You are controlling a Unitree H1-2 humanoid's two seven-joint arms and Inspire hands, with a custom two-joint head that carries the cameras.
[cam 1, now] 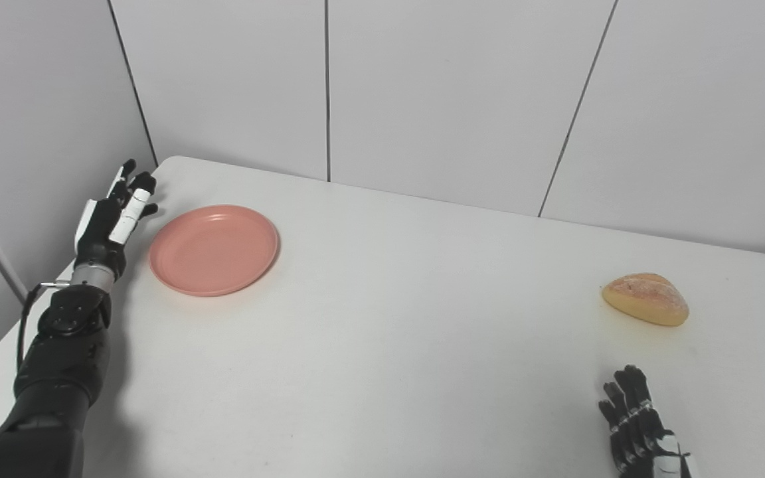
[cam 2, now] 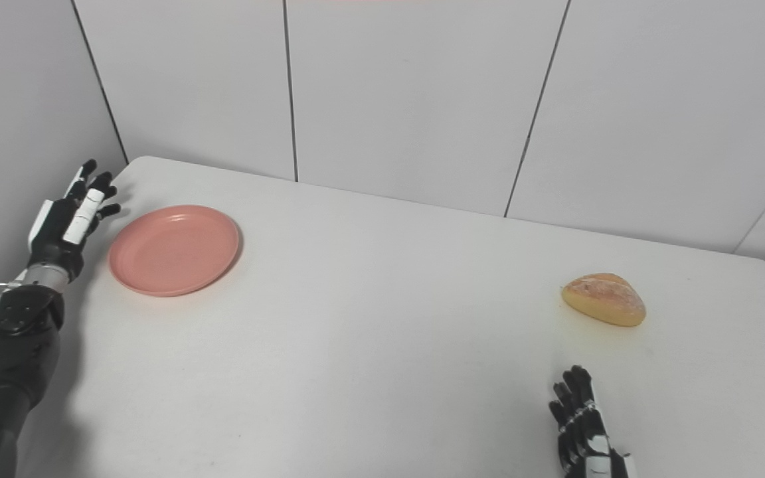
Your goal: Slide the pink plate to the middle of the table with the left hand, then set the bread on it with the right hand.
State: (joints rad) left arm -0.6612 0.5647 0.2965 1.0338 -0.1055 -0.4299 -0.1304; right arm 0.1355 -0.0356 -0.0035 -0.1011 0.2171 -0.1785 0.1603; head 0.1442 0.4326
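White tabletop [cam 1: 382, 345], pink plate [cam 1: 214, 249] near far-left corner, bread [cam 1: 645, 299] by right edge: bring spread, empty left hand [cam 1: 111, 216] against plate's outer rim, push slowly centreward; right hand [cam 1: 641, 428] spread, idle.

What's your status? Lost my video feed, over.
Left hand open, beside pink plate, not touching. Right hand open, short of bread. Plate at table's left, empty. Path clear.

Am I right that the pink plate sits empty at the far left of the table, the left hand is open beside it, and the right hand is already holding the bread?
Not quite. The right hand holds nothing: in the left eye view it is open on the table, clearly apart from the bread. The rest stands: the pink plate is empty at far left, with the left hand open beside it.
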